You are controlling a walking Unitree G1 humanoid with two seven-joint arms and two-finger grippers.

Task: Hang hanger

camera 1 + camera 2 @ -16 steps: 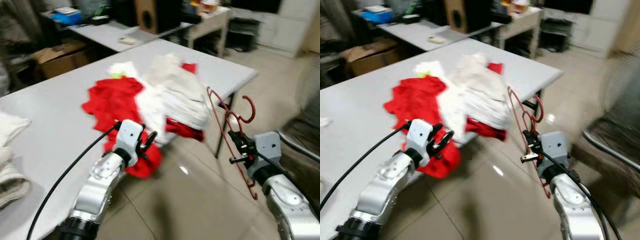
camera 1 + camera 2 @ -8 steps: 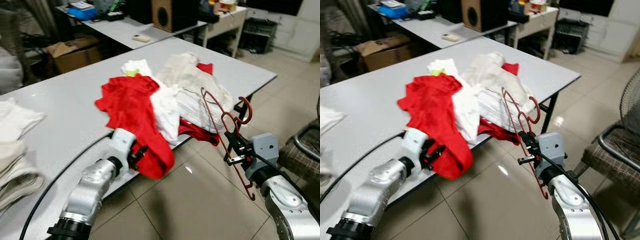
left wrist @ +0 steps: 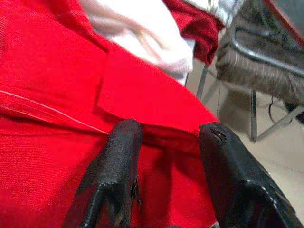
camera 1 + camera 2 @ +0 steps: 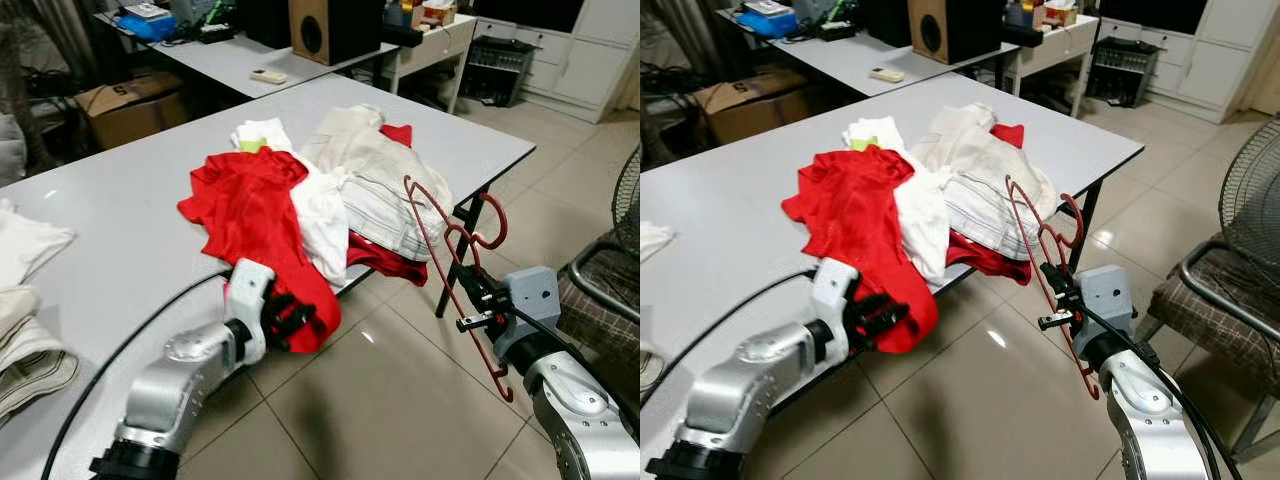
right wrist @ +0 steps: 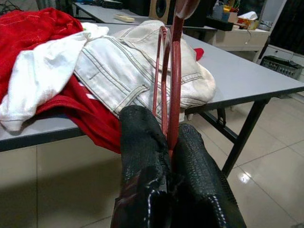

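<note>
- Hanger [image 4: 455, 262]: dark red, thin-framed, hook uppermost; held upright off the near right corner of the desk [image 4: 110, 210], above the tiled floor.
- Right hand [image 5: 170, 142]: fingers pinched tight on the hanger's thin bars partway down the frame.
- Left hand [image 3: 166, 142]: fingers parted, pressed against the red garment [image 4: 262, 215] draping over the desk's near edge; nothing gripped.
- Handling, judged: light, rigid, smooth; likely to pivot in a narrow pinch. Best taken near the neck, hook left free.
- Clothes pile [image 4: 355, 180]: white and denim pieces mid-desk.
</note>
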